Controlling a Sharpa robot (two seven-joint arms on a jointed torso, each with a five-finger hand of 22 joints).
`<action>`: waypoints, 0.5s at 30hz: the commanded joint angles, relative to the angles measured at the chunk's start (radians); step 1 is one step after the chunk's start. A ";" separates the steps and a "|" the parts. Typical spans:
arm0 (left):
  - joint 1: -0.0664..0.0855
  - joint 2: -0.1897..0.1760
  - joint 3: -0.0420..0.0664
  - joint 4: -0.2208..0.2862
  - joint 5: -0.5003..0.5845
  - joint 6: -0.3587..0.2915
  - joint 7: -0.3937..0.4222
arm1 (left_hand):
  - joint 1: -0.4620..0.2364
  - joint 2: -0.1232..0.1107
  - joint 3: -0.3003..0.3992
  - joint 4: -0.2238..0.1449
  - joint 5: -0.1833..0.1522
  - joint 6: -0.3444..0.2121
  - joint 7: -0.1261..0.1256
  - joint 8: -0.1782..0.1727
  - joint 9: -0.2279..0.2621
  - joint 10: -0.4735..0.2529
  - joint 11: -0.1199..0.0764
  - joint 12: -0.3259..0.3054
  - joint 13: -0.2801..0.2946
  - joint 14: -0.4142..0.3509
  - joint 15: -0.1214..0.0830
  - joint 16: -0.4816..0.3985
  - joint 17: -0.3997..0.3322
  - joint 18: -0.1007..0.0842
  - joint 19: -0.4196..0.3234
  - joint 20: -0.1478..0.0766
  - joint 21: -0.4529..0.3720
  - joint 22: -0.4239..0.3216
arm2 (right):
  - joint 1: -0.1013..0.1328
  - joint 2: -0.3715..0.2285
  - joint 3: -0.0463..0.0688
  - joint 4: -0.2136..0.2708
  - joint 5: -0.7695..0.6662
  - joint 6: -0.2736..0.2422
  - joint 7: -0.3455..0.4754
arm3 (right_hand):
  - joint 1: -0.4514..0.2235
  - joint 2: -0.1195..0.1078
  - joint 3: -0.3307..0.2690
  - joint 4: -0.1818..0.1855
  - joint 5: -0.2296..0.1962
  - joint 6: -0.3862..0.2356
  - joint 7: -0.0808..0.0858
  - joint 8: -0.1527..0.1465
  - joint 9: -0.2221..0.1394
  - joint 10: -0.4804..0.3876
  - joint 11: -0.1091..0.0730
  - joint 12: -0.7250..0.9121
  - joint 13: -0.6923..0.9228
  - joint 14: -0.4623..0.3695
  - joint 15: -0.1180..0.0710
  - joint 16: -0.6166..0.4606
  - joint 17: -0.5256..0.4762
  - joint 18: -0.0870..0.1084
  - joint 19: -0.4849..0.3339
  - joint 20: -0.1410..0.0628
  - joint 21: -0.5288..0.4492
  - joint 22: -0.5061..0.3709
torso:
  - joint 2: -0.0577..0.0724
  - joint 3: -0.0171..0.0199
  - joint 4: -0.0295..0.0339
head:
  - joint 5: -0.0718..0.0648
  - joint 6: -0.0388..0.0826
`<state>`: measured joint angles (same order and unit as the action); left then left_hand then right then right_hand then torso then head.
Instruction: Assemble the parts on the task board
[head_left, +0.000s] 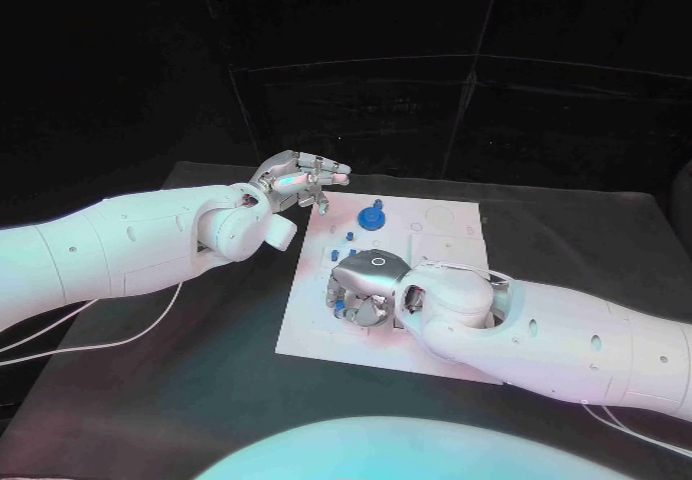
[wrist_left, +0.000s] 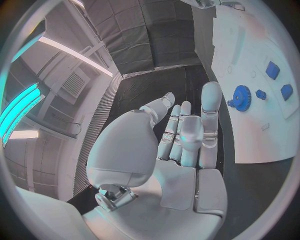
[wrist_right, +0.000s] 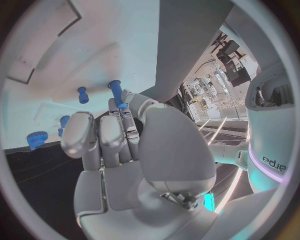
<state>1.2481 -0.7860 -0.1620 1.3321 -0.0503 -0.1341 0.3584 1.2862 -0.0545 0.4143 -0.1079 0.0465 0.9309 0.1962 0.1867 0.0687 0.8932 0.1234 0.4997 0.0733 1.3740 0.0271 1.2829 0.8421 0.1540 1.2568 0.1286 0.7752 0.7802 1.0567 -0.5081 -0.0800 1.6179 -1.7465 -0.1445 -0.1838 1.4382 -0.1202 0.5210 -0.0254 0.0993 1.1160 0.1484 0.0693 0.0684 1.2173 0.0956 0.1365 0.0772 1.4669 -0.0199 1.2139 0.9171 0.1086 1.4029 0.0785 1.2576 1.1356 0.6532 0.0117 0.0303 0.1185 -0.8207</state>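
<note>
Where the flat white rectangular task board (head_left: 440, 352) lies in the middle of the black desk (head_left: 173, 380), a small blue toothed gear part (head_left: 374, 214) stands on its far end, with small blue peg parts (head_left: 351, 237) just nearer the robot. In the right wrist view, 2 blue pegs (wrist_right: 82, 94) stand upright on the board and one longer blue peg (wrist_right: 116, 93) rises right at the fingertips. The right robot hand (head_left: 369, 287) hovers over the board's middle with its fingers curled; whether it grips that peg I cannot tell. The left robot hand (head_left: 296, 180) hovers over the desk just beside the board's far left corner, holding nothing, its fingers (wrist_left: 209, 117) apart and fairly straight.
</note>
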 joint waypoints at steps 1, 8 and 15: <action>0.002 -0.001 0.001 0.002 0.004 0.012 0.001 | -0.008 -0.004 -0.005 0.002 0.003 -0.007 0.002 0.002 -0.001 -0.007 0.001 0.004 -0.001 -0.005 0.005 0.000 -0.002 0.019 -0.005 -0.001 -0.005 -0.001 | -0.003 0.001 -0.005 0.002 -0.017 0.000 0.001 | -0.021 -0.003 -0.006 0.000 -0.004 -0.014 0.002 -0.006 -0.002 0.013 -0.024 -0.008 -0.001 0.004 0.004 0.005 -0.002 -0.014 -0.003 0.007 0.002 -0.003 | 0.000 -0.0005 -0.0006 | 0.001 0.000; 0.002 -0.001 0.001 0.002 0.004 0.014 -0.001 | -0.008 -0.004 -0.006 0.002 0.003 -0.007 0.002 0.002 -0.001 -0.007 0.001 0.004 -0.001 -0.005 0.005 0.000 -0.002 0.019 -0.005 -0.001 -0.005 -0.001 | -0.003 0.003 -0.006 -0.003 -0.016 -0.011 0.003 | -0.049 -0.016 -0.011 0.005 0.000 -0.047 0.011 -0.009 -0.005 -0.020 -0.013 -0.026 -0.009 0.000 0.012 -0.002 -0.015 -0.012 -0.012 0.014 -0.009 -0.018 | 0.001 0.0005 -0.0007 | 0.000 0.001; 0.002 -0.002 0.001 0.002 0.004 0.015 -0.002 | -0.008 -0.004 -0.006 0.002 0.003 -0.007 0.002 0.002 -0.001 -0.007 0.001 0.004 -0.001 -0.005 0.005 0.000 -0.002 0.019 -0.005 -0.001 -0.005 -0.001 | -0.003 0.004 -0.006 -0.007 0.000 -0.012 0.009 | -0.110 -0.061 -0.061 0.022 0.007 -0.140 0.035 -0.008 -0.005 -0.132 0.019 -0.065 -0.015 -0.023 0.037 -0.047 -0.092 0.010 -0.063 0.034 -0.093 -0.125 | 0.001 0.0004 -0.0007 | 0.000 -0.001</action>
<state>1.2481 -0.7875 -0.1620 1.3331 -0.0503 -0.1317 0.3549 1.2862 -0.0545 0.4144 -0.1079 0.0465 0.9309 0.1962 0.1867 0.0687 0.8932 0.1234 0.4997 0.0735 1.3740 0.0271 1.2829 0.8408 0.1540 1.2568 0.1287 0.7753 0.7804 1.0521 -0.5052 -0.0867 1.6106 -1.7541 -0.1530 -0.1825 1.3381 -0.1767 0.4701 -0.0055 0.1026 0.9901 0.1821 0.0657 0.0634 1.1031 0.1107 0.0756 0.0621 1.4466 0.0114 1.1778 0.8434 0.1085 1.3483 0.1107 1.1803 1.0300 0.6540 0.0122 0.0297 0.1191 -0.8208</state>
